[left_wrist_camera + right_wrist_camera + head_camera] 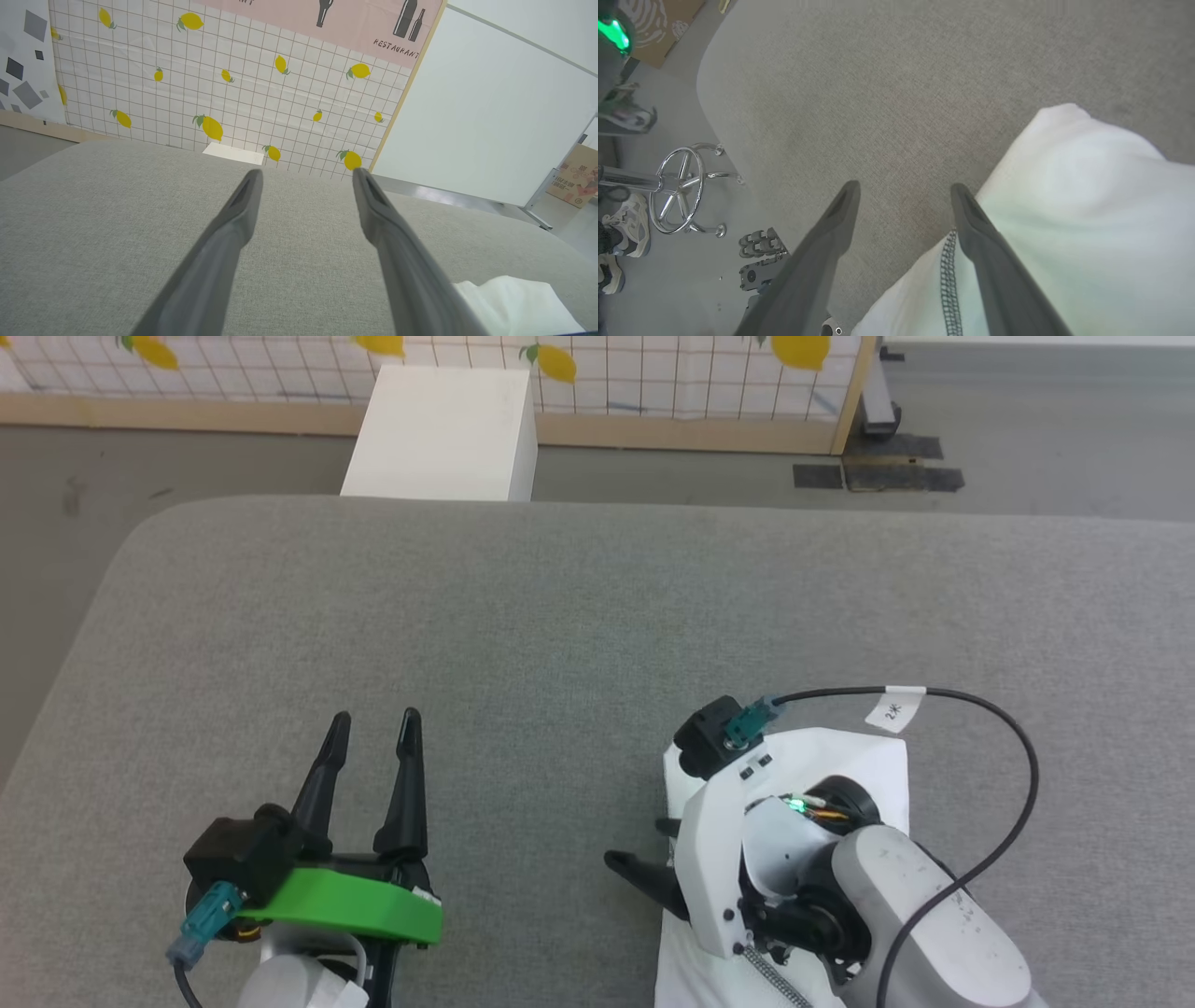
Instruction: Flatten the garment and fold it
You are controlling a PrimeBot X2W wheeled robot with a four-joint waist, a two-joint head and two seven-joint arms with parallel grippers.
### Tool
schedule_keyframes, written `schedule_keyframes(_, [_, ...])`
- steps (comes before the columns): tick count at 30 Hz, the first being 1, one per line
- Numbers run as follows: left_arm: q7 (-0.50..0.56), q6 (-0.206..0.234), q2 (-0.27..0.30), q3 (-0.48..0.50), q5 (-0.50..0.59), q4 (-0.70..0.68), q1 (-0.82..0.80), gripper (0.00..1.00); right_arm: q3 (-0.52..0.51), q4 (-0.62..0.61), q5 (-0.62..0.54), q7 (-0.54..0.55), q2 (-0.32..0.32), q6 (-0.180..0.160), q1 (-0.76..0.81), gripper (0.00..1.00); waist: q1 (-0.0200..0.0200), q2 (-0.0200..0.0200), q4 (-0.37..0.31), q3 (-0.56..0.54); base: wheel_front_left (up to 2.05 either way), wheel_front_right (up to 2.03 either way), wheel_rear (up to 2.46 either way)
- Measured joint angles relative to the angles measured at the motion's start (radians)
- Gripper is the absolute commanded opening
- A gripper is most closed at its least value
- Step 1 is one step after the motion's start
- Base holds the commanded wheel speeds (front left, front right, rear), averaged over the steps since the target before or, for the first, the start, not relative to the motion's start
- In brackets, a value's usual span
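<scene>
A grey fabric-covered table (pixel 560 616) spreads beneath both arms. The right gripper (pixel 904 186) has its two dark fingers spread apart, holding nothing. The garment (pixel 1087 210), a white cloth gathered into a compact bundle, lies under this gripper and its wrist. In the right wrist view one finger crosses the cloth's near edge, while the other finger is over bare table just beside it. A dark grey zigzag seam (pixel 948 284) runs along the cloth next to the finger above it. Whether that finger presses on the cloth or hangs just over it is hard to tell.

The left gripper (pixel 373 719) is well apart from the garment, over bare table. Its fingers are also spread and empty. In the left wrist view a corner of the garment (pixel 514 298) shows beside the base of one finger. Beyond the left gripper's fingertips, past the far table edge, stands a white box (pixel 439 434).
</scene>
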Motion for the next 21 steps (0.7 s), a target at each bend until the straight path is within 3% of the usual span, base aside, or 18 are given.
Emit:
schedule_keyframes(7, [0.000, 0.000, 0.019, -0.003, -0.003, 0.003, 0.015, 1.00, -0.037, -0.132, 0.011, -0.010, -0.070, 0.000, 0.016, 1.00, 0.0000, 0.0000, -0.022, -0.044, 0.00, 0.00, 0.00])
schedule_keyframes(15, [0.000, -0.001, 0.022, -0.005, -0.009, -0.002, 0.031, 1.00, -0.307, -0.250, -0.118, -0.044, -0.102, 0.000, 0.153, 1.00, 0.0000, 0.0001, -0.062, -0.071, 0.00, 0.00, 0.00])
schedule_keyframes(21, [0.000, 0.000, 0.021, -0.006, -0.008, -0.014, 0.033, 1.00, -0.455, -0.259, -0.263, -0.037, -0.063, 0.000, 0.260, 1.00, 0.0000, 0.0000, -0.077, -0.065, 0.00, 0.00, 0.00])
